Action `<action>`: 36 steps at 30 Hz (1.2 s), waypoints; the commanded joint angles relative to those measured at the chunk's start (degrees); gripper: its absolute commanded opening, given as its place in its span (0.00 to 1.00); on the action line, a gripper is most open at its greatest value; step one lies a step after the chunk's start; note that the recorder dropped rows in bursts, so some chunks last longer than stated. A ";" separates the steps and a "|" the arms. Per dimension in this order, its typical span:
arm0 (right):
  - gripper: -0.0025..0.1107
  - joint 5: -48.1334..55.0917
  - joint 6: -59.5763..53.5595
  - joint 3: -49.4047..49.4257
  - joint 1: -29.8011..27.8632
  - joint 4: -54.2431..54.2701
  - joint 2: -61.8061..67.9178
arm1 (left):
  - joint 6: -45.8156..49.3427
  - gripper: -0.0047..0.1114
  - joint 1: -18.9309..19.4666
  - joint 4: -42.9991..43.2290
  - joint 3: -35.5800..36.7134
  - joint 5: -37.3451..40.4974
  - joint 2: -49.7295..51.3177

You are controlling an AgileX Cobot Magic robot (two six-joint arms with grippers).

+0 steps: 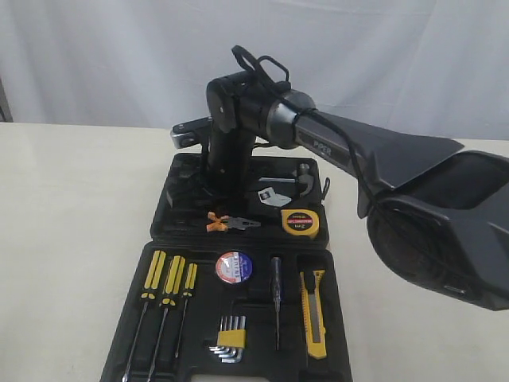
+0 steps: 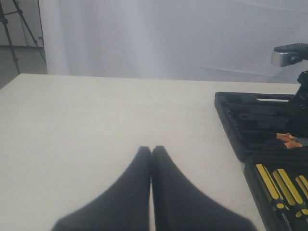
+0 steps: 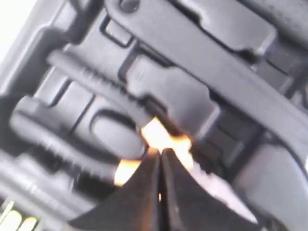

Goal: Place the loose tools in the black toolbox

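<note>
my right gripper (image 3: 159, 153) is clenched on nothing i can see, the orange-handled pliers (image 3: 163, 137) just past its tips, lying in the black toolbox (image 3: 202, 96). i reckon they need nudging into their recess next.

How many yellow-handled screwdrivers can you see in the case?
3, side by side in the near-left recesses of the black moulded-plastic toolbox: leftmost screwdriver, middle screwdriver, rightmost screwdriver. The dark robot arm hides part of the far half.
</note>
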 commanded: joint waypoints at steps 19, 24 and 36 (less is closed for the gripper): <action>0.02 4.85 1.51 4.06 2.02 -3.75 -19.06 | -0.13 0.04 -0.12 -0.14 0.12 0.03 -0.16; 0.02 4.85 4.20 16.35 4.83 -6.94 -31.07 | -0.13 0.04 -0.12 -0.14 0.12 0.03 -0.16; 0.02 0.99 7.60 55.90 13.54 -12.61 -63.72 | -0.13 0.04 -0.12 -0.14 0.12 0.03 -0.16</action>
